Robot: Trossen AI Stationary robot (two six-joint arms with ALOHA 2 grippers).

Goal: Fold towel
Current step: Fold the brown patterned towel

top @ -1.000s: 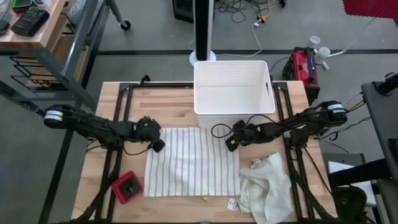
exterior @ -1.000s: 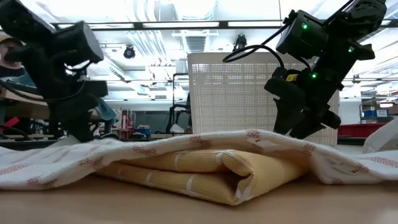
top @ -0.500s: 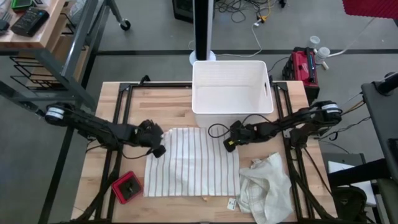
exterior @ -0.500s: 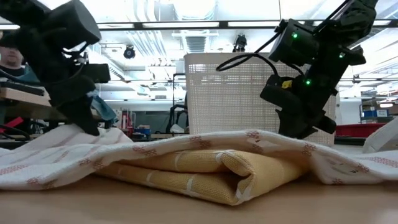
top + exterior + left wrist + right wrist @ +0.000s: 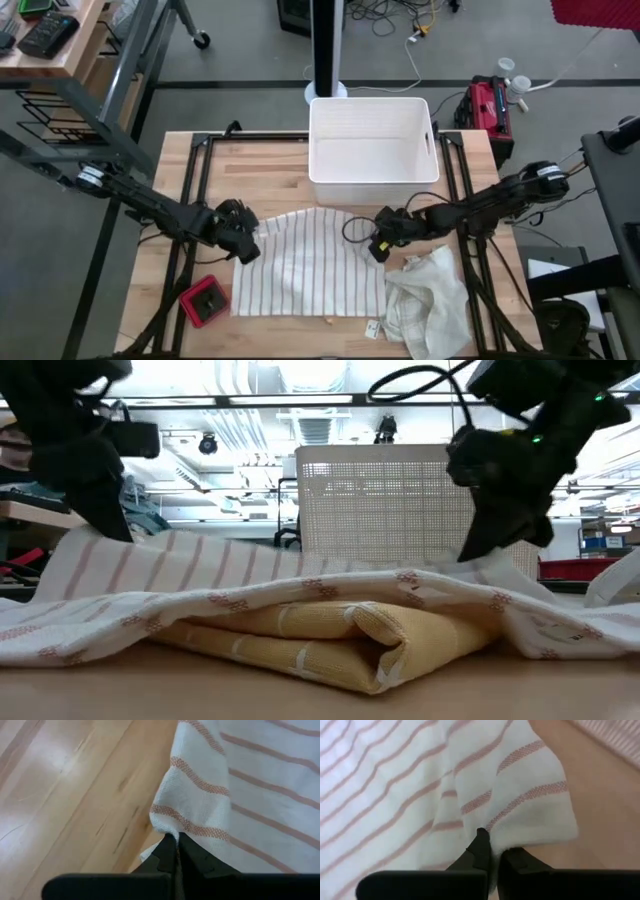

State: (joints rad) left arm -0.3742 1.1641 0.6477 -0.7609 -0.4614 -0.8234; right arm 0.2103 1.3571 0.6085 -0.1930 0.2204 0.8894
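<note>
Both grippers, left and right, now pinch the towel's 2 far corners, lifted since a second ago; the fold has begun.

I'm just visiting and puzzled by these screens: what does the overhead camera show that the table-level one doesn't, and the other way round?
Only the high view shows the whole wooden table, a red object near the left arm, a crumpled cloth beside the right arm, and the floor around it.

Only the low view shows a folded yellow cloth close to the camera and the room's ceiling lights.

Both show the striped towel, its far corners pinched and raised by the left gripper and right gripper, and the white bin behind it.
</note>
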